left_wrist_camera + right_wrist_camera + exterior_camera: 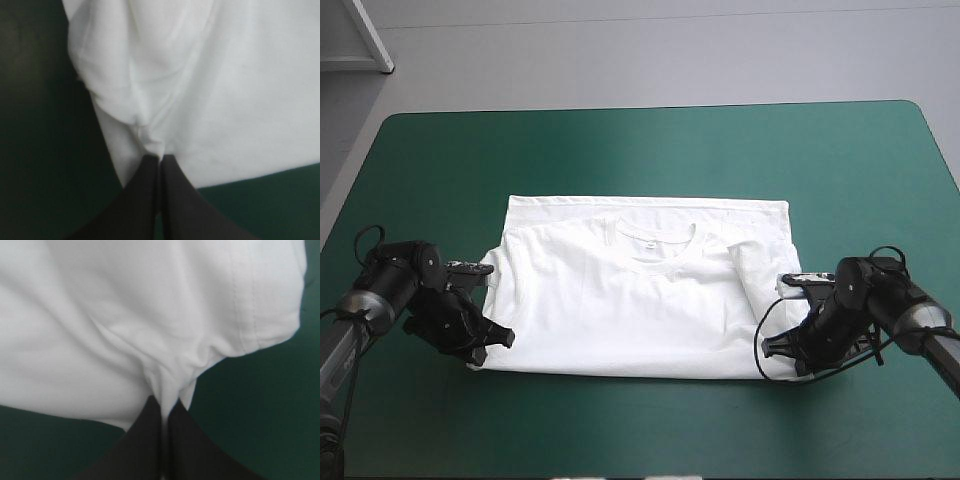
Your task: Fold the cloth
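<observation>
The white T-shirt (pixel 640 290) lies flat in the middle of the teal-green table, collar up, both sleeves folded inward. My left gripper (pixel 496 337) sits at the shirt's near left corner, shut on a pinch of fabric. In the left wrist view the black fingers (pixel 145 195) meet in an arch with the T-shirt (pixel 200 90) puckered at their tip. My right gripper (pixel 772 347) is at the near right corner, likewise shut on the cloth. The right wrist view shows the T-shirt (pixel 125 325) gathered into folds between the fingers (pixel 180 435).
Teal-green cover (pixel 640 430) lies bare along the table's near edge and beyond the shirt toward the far edge (pixel 650 150). Bare cover also flanks each arm at the left and right sides.
</observation>
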You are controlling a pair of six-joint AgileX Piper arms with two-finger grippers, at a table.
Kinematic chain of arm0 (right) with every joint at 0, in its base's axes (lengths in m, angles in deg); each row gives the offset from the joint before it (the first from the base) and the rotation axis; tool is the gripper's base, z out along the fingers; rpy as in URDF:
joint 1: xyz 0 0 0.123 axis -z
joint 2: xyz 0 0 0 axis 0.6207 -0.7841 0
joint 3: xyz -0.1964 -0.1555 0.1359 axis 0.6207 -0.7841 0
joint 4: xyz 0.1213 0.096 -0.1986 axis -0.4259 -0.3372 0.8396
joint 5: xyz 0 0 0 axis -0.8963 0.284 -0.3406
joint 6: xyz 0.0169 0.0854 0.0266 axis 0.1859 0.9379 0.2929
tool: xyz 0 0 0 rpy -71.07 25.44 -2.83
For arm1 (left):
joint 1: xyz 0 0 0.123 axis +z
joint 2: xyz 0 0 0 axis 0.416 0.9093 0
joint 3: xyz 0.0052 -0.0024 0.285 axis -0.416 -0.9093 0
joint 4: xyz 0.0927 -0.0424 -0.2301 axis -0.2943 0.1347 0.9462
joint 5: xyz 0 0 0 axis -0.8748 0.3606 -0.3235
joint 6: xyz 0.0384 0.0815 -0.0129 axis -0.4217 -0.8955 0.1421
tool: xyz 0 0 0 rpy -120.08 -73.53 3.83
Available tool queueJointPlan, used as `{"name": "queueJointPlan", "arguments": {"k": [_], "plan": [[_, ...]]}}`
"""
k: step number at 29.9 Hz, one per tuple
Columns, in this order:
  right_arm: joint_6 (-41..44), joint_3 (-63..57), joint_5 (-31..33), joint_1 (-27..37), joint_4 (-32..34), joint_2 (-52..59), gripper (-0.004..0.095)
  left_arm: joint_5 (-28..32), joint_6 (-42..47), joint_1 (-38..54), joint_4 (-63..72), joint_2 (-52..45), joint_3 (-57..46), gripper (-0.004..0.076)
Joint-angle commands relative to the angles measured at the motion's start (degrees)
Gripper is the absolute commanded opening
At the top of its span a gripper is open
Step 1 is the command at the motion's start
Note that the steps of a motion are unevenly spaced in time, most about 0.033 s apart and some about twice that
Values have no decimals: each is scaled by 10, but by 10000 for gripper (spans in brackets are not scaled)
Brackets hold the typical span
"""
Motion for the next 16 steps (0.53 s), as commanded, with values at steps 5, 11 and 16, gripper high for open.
{"name": "queueJointPlan", "arguments": {"k": [5, 11, 16], "plan": [[-23, -13, -59, 3, -6, 53, 302, 13, 5, -1, 15, -27, -12, 174], [-23, -7, -84, 3, -11, 88, 823, 17, 2, -1, 30, -27, -11, 508], [-9, 38, -80, 3, 7, 128, 845, 21, 3, -1, 35, -32, 32, 507]]}}
